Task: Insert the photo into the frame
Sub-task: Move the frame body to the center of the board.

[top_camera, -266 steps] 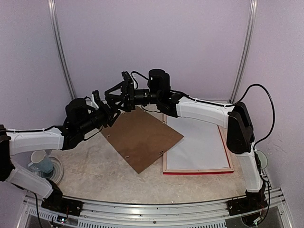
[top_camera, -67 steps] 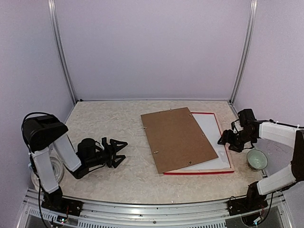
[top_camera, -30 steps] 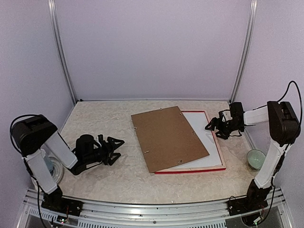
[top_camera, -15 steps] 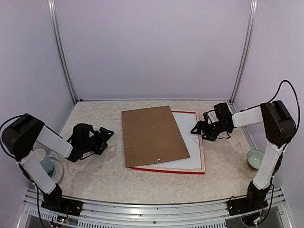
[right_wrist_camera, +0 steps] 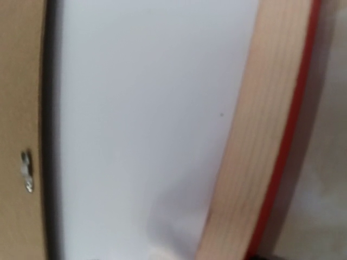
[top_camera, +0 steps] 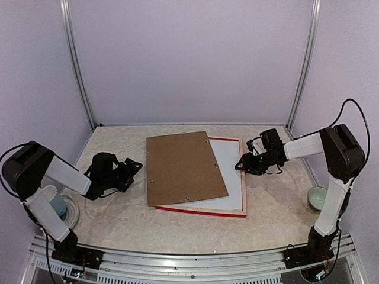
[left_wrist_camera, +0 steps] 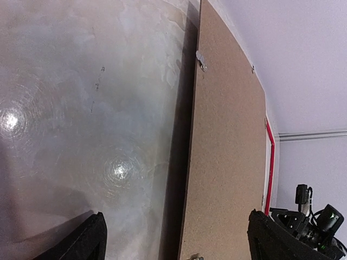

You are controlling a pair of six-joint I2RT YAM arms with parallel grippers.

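Note:
The frame [top_camera: 243, 177] lies back-up on the table, pale wood on top and a red edge at the front; it also shows in the right wrist view [right_wrist_camera: 260, 135]. A white sheet [top_camera: 228, 171] fills its right part [right_wrist_camera: 141, 119]; I cannot tell if it is the photo's back. No cat print shows. The brown backing board [top_camera: 183, 168] lies skewed over the frame's left part. My right gripper [top_camera: 241, 165] is at the frame's right bar, its jaws hidden. My left gripper [top_camera: 131, 168] is open and empty, left of the board [left_wrist_camera: 227, 135].
A cup [top_camera: 56, 204] stands on a white plate [top_camera: 72, 214] at the near left. A green bowl [top_camera: 318, 197] sits at the near right. Walls and metal posts close in the table at the back and sides.
The frame with the board on it has slid left across the table, with my right gripper moving left at its right bar. My left gripper has drawn back leftward, staying open.

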